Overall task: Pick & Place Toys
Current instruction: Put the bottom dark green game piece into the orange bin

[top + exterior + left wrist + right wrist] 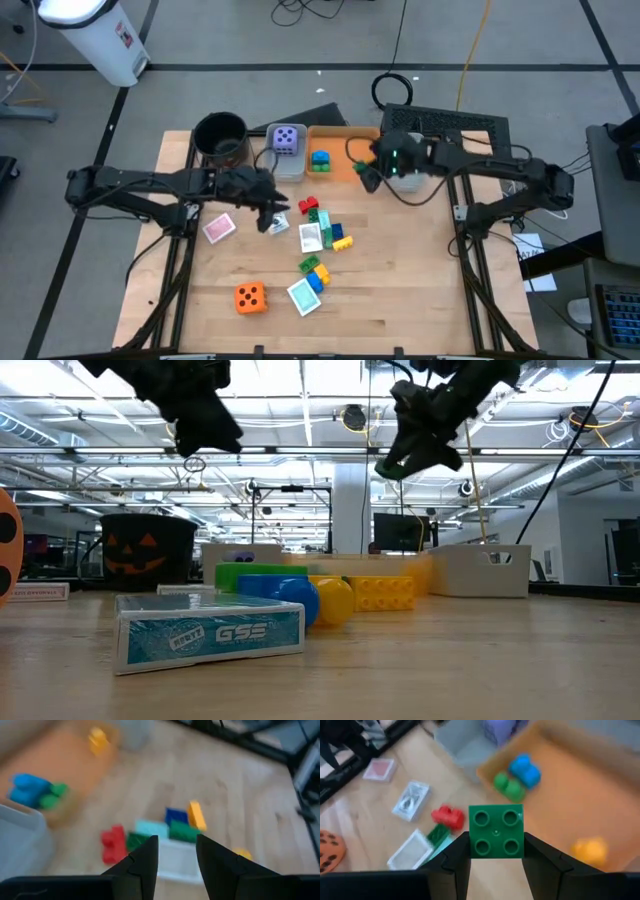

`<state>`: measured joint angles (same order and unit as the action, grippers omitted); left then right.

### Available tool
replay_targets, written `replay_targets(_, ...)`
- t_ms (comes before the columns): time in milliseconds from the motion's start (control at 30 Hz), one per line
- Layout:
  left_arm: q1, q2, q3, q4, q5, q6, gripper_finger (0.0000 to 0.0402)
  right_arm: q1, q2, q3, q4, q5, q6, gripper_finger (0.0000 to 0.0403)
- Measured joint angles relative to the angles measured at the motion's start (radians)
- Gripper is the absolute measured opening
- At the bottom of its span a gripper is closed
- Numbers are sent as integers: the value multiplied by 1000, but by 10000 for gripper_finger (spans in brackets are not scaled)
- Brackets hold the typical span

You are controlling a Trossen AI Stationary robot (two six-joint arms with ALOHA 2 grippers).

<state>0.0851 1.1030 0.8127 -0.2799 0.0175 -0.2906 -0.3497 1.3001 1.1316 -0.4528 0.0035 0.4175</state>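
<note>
My right gripper [367,178] hangs above the near right corner of the orange bin [338,160], shut on a green four-stud brick [496,831]. My left gripper [270,215] hovers open over the loose toys at mid-table, nothing between its fingers [145,857]. Below it lie red, green, blue and yellow bricks [322,225] and a white card [310,238]. A pink card [218,228], a teal card [303,295] and an orange die [250,297] rest flat on the table. The purple die [286,139] sits in the grey bin [287,163]. My right gripper pinches the green brick by two opposite side walls [471,847], one finger on each. The studs face the wrist camera. The fingers slant downward from the table's right side. The brick is lifted clear of the table and the bin, as the low view shows [395,468].
The orange bin holds a blue-and-green brick [320,160] and a yellow piece [590,850]. A round black pot [220,135] stands at the far left beside the grey bin. Bare wood lies along the table's near edge and right side.
</note>
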Motion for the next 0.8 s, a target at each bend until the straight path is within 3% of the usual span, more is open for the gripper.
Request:
replay_targets(333,153,0,0,147,-26,-107,136,-236,90,162,-76,-35,-401,135)
replay_targets(533,206,0,0,173,-18,-156,136,-331,209,231,-77,-107,-502,135)
replay_targets(800,218,0,0,173,30,-172,136,-350,381,287,-76,-139,-583,135)
